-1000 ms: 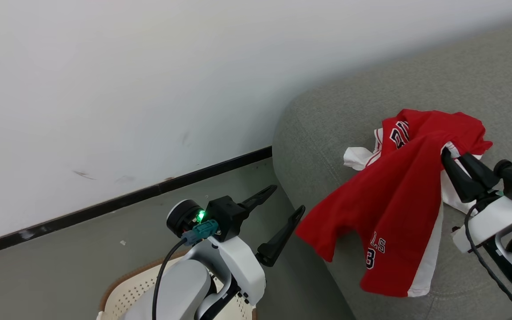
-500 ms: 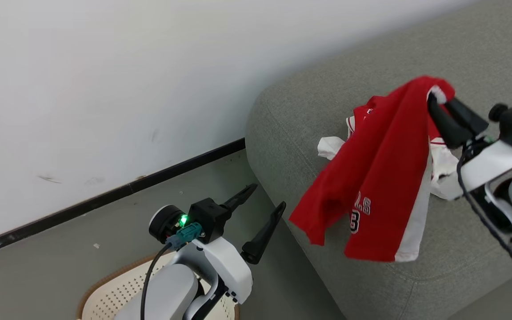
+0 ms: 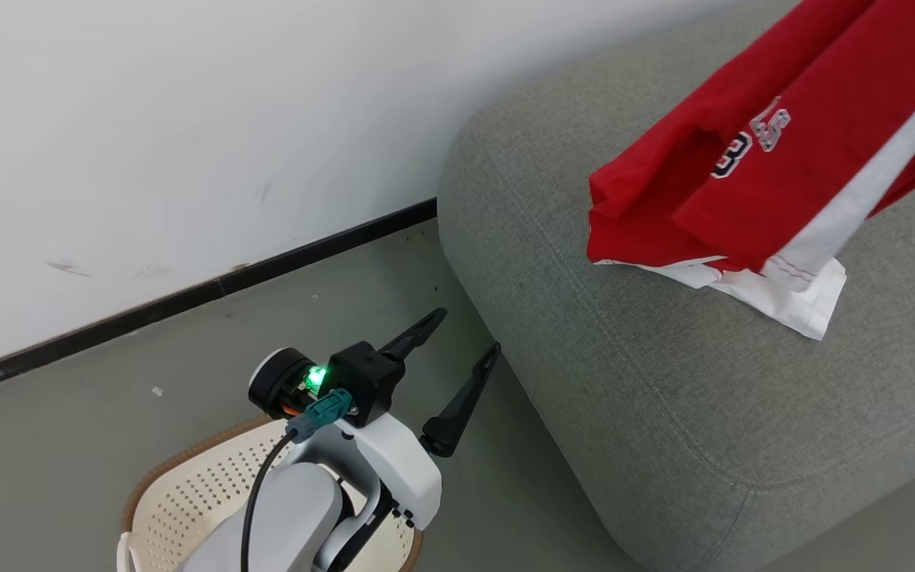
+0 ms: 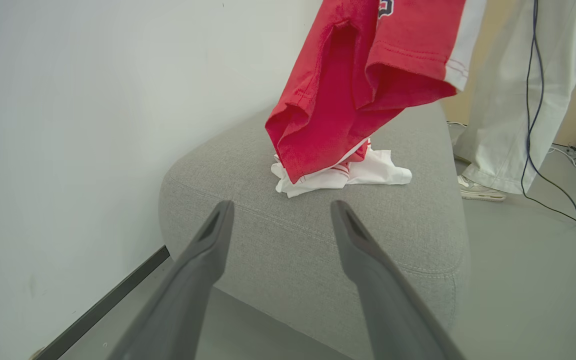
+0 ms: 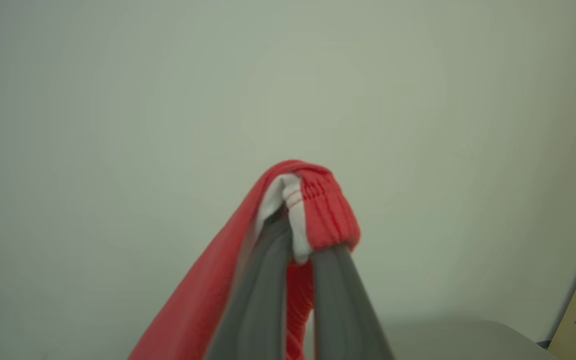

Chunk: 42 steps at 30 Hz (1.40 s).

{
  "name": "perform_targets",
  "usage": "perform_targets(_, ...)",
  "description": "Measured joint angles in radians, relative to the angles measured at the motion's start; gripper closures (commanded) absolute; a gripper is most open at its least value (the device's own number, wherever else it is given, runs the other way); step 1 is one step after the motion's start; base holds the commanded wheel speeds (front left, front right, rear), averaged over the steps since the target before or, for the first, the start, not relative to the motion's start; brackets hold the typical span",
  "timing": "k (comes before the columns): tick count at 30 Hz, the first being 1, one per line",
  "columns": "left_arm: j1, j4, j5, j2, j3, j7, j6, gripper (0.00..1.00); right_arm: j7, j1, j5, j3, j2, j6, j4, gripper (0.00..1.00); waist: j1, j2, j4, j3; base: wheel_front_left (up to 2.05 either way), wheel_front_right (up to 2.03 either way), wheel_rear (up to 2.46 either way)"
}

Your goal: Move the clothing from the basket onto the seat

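Note:
A red garment of the clothing (image 3: 775, 151), with a white side panel and dark numbers, hangs in the air above the grey seat (image 3: 664, 397). Its lower hem is just above another white-and-red piece (image 3: 783, 294) that lies on the cushion. In the right wrist view my right gripper (image 5: 300, 247) is shut on the red garment's bunched waistband (image 5: 318, 210), facing the wall. My left gripper (image 3: 469, 330) is open and holds nothing; it hovers over the floor beside the seat's corner, above the cream basket (image 3: 187, 492). In the left wrist view its open fingers (image 4: 218, 235) point at the seat (image 4: 318, 240) and the hanging garment (image 4: 353, 85).
A white wall (image 3: 187, 119) with a dark baseboard (image 3: 187, 298) runs behind the basket and seat. A person's legs in pale trousers (image 4: 508, 100) and a shoe (image 4: 483, 190) stand past the seat's far end, with cables (image 4: 558, 190) on the floor.
The right gripper has lifted the red garment up and off the seat, out past the head view's top right. The head camera has shifted. The left arm has stayed in place, open.

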Motion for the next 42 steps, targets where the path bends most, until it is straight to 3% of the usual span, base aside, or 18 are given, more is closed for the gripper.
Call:
perform_targets(7, -0.023, -0.050, 0.016, 0.012, -0.007, 0.029, 0.010, 0.00, 0.009, -0.004, 0.000, -0.066, -0.050, 0.000, 0.161, 1.00, 0.0001, 0.0000, 0.022, 0.045, 0.00, 0.00, 0.00)
perform_targets(17, -0.042, -0.107, 0.044, 0.026, -0.040, 0.094, 0.015, 0.00, 0.008, 0.040, -0.051, -0.107, -0.057, 0.000, 0.334, 1.00, 0.0001, 0.0000, 0.059, 0.113, 0.00, 0.00, 0.00)
perform_targets(25, -0.084, -0.148, 0.062, 0.018, -0.062, 0.128, 0.015, 0.00, -0.005, 0.067, -0.091, -0.113, 0.026, 0.000, 0.427, 1.00, 0.0000, 0.0000, 0.087, 0.169, 0.00, 0.00, 0.00)
perform_targets(33, -0.103, -0.168, 0.074, 0.017, -0.066, 0.141, 0.015, 0.00, -0.007, 0.082, -0.181, -0.135, 0.043, 0.000, 0.515, 1.00, 0.0001, 0.0000, 0.109, 0.213, 0.00, 0.00, 0.00)
perform_targets(40, -0.110, -0.174, 0.077, 0.021, -0.068, 0.151, 0.014, 0.00, -0.015, 0.082, -0.234, -0.157, 0.098, 0.000, 0.567, 1.00, 0.0001, 0.0000, 0.131, 0.249, 0.00, 0.00, 0.00)
perform_targets(42, -0.121, -0.175, 0.077, 0.022, -0.068, 0.151, 0.014, 0.00, -0.017, 0.082, -0.248, -0.163, 0.102, 0.000, 0.579, 0.72, 0.0001, 0.0000, 0.137, 0.257, 0.00, 0.00, 0.00)
